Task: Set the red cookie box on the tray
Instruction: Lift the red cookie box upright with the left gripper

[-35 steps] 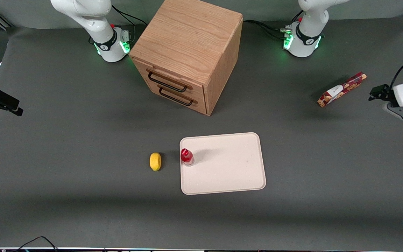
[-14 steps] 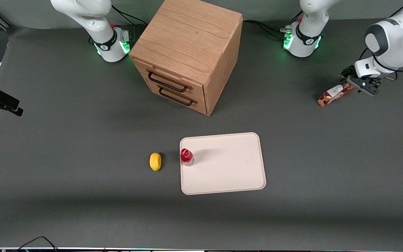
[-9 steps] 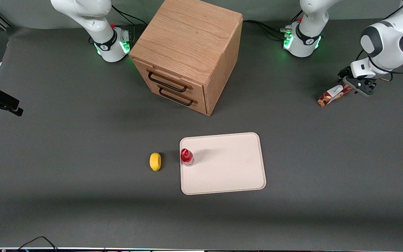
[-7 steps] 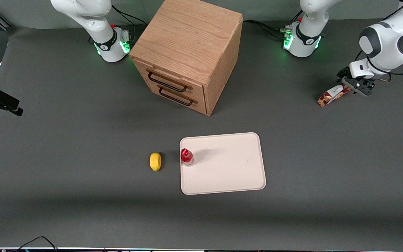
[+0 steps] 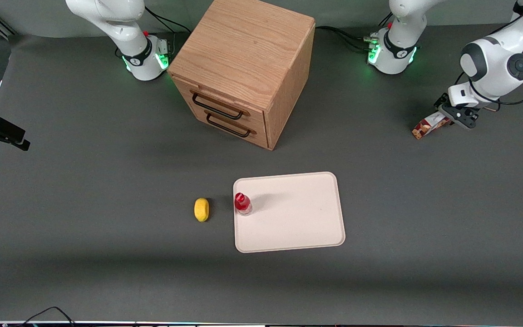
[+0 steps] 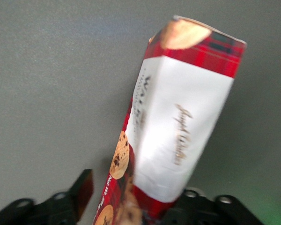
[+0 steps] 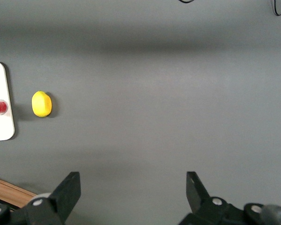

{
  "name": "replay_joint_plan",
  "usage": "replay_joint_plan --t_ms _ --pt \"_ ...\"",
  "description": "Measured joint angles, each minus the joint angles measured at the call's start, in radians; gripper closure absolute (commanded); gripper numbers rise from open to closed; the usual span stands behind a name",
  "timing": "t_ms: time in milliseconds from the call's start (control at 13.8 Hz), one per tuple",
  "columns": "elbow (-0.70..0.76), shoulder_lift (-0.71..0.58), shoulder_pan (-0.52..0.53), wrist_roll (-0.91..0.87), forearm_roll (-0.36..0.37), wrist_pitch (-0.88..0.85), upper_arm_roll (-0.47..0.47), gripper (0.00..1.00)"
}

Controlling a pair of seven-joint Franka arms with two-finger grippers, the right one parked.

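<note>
Here the gripper [image 5: 453,116] sits low over the red cookie box [image 5: 426,126], jaws spread astride it, well apart from the tray [image 5: 298,227].

Wooden cabinet [image 5: 243,68] at the table's [image 5: 84,181] robot-base edge, two drawers. Lemon [image 5: 201,209] mid-table. Red-capped bottle [image 5: 242,203] upright just beside it, toward the working arm's end.

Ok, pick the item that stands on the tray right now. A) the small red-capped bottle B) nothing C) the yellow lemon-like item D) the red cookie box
A: the small red-capped bottle stands just inside the tray edge, while the red cookie box lies toward the working arm's end of the table with the tool down at it.
</note>
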Motion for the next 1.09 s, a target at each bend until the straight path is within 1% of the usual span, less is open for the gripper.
replay_joint_plan --t_ms 436,655,800,1091 --pt "0.020 0.001 0.000 0.000 0.000 0.000 0.000 1.00" --pt "0.082 0.000 0.000 0.000 0.000 -0.031 0.000 1.00" --pt "0.171 -0.007 0.000 0.001 0.000 -0.120 -0.002 1.00" --pt "0.443 -0.046 -0.003 0.001 -0.001 -0.435 -0.033 1.00"
